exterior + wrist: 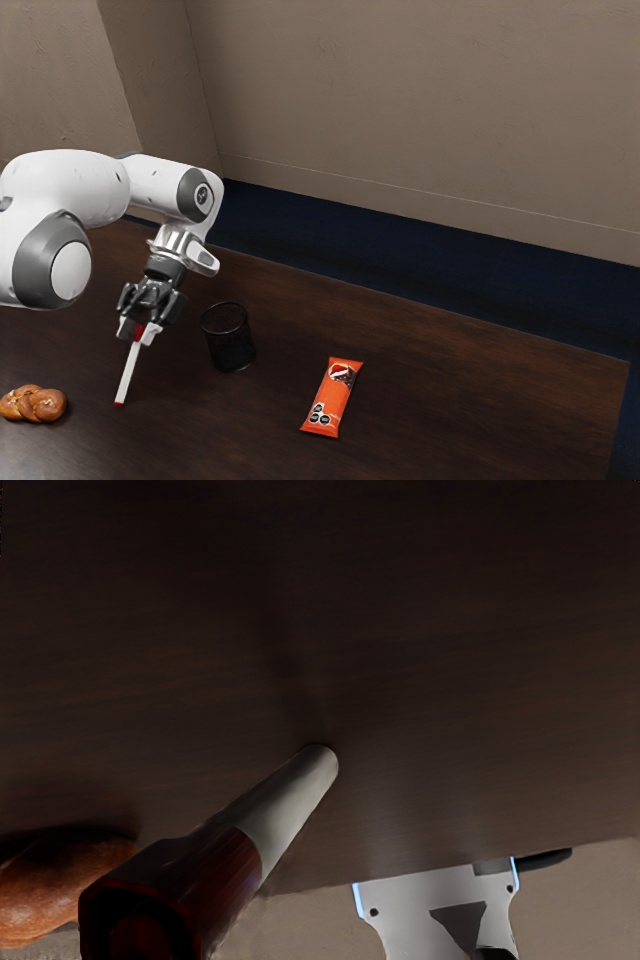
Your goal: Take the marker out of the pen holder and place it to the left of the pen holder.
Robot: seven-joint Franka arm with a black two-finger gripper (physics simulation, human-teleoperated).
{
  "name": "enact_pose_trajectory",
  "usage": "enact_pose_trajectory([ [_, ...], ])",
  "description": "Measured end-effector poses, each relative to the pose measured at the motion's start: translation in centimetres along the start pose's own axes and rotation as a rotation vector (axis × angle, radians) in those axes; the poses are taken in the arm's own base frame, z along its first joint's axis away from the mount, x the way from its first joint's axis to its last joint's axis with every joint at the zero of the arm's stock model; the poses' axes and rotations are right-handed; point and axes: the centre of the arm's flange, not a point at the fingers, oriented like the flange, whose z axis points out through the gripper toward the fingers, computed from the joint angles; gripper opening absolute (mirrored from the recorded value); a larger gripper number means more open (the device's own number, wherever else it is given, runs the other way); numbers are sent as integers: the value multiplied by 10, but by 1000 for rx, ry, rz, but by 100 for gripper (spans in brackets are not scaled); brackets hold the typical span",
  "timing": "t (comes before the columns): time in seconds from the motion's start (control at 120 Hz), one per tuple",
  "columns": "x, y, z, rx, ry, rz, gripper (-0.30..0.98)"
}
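Observation:
In the exterior view my gripper (pixel 141 330) is shut on the red-capped end of the white marker (pixel 128 375). The marker slants downward, its red tip lowest, out of the pen holder and on its left side. The black mesh pen holder (pixel 229 338) stands upright on the table, to the exterior view's right of my hand. Large in the wrist view, the marker (pixel 287 806) has its red cap close to the camera and its white barrel pointing away toward the table. Whether its tip touches the table I cannot tell.
A braided bread (pixel 33 404) lies at the exterior view's left on the dark table (pixel 480 375); the bread (pixel 60 880) is also in the wrist view. An orange snack packet (pixel 332 397) lies to the exterior view's right of the pen holder. The robot's base (pixel 435 910) appears past the table edge.

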Motion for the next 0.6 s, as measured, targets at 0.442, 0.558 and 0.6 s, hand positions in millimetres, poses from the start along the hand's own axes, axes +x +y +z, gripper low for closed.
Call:
enact_pose_trajectory([
  [0.442, -306, 195, -123, 359, 653, 298, 65],
  [0.558, -315, 196, -139, 413, 765, 368, 66],
  [0.6, -316, 194, -142, 425, 788, 387, 67],
])
